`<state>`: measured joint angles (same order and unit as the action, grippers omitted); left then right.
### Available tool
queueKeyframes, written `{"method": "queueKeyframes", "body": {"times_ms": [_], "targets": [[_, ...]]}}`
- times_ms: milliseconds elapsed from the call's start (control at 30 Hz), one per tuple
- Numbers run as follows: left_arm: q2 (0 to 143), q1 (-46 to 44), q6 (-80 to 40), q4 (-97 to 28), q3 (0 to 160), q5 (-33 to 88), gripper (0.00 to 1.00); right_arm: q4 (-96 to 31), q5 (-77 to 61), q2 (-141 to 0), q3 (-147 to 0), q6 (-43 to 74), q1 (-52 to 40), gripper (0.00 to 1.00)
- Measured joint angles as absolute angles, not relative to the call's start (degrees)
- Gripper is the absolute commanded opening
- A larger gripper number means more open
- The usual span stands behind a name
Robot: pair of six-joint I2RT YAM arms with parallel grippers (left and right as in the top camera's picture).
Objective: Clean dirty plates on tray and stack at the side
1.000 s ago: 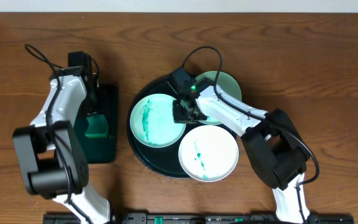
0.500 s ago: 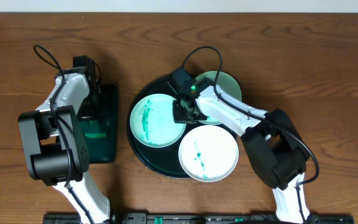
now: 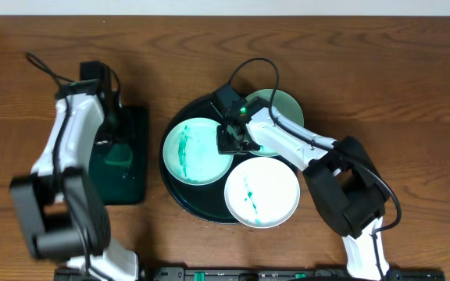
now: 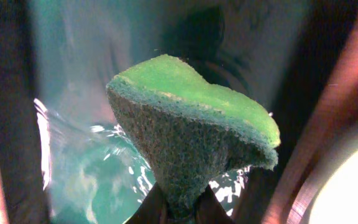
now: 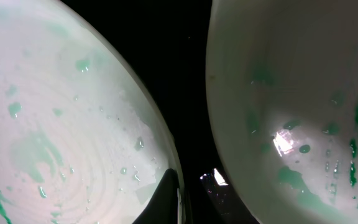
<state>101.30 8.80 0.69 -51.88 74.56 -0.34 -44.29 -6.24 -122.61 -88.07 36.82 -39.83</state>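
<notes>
Three plates lie on the round dark tray. The left plate has a heavy green smear, the front plate a small one, and the pale-mint back plate lies partly under my right arm. My right gripper sits where the left and back plates meet. In the right wrist view one finger lies over the rim of one plate, and a second plate is beside it. My left gripper is shut on a green sponge above the rectangular tray.
The small rectangular dark green tray stands left of the round tray and holds teal liquid. My left arm reaches over it. Bare wooden table lies to the right and behind.
My left gripper has closed on the sponge and risen slightly above the rectangular tray. My right arm and the three plates have not moved.
</notes>
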Motion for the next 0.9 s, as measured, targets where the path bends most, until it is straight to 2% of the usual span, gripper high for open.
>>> {"method": "queueKeyframes", "body": {"times_ms": [200,900], "targets": [[93.6,8.78,0.69,-52.53,74.67,1.02,0.07,-44.27,-6.42,-122.61,-88.07,36.8,-39.77,0.01],[93.86,8.78,0.4,-52.47,74.67,1.19,0.07,-44.29,-6.92,-122.63,-88.07,36.6,-39.55,0.01]]}}
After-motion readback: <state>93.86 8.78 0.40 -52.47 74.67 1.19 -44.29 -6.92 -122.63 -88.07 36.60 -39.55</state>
